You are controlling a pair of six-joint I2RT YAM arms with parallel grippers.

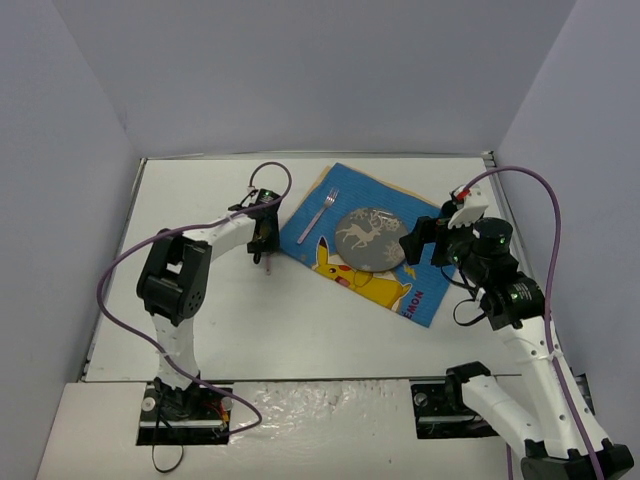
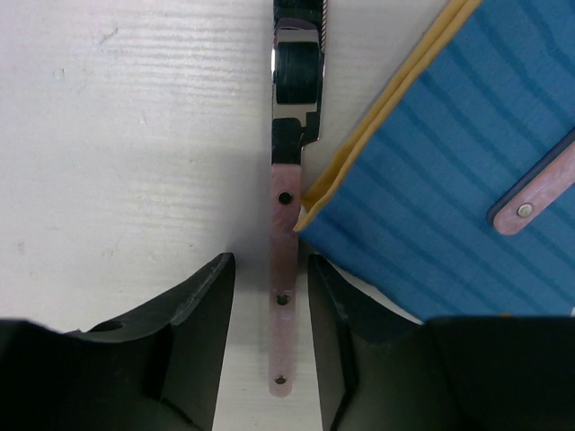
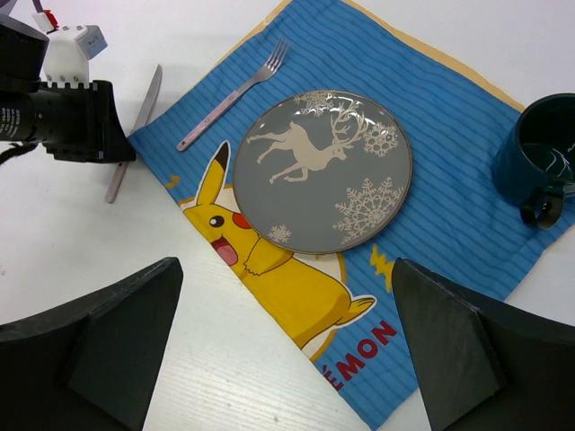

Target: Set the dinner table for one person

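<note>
Lengthwise, knife [image 2: 284, 224] points blade-away from left claw [image 2: 269, 266].

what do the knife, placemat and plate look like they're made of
Knife: mirror-bright blade showing dark reflections, so polished steel; matte pink handle with three rivets, probably plastic.
Placemat: woven cloth, going by the ribbed texture and yellow border edge.
Plate: grey with a soft sheen and a printed reindeer, likely glazed ceramic, possibly melamine.
</note>
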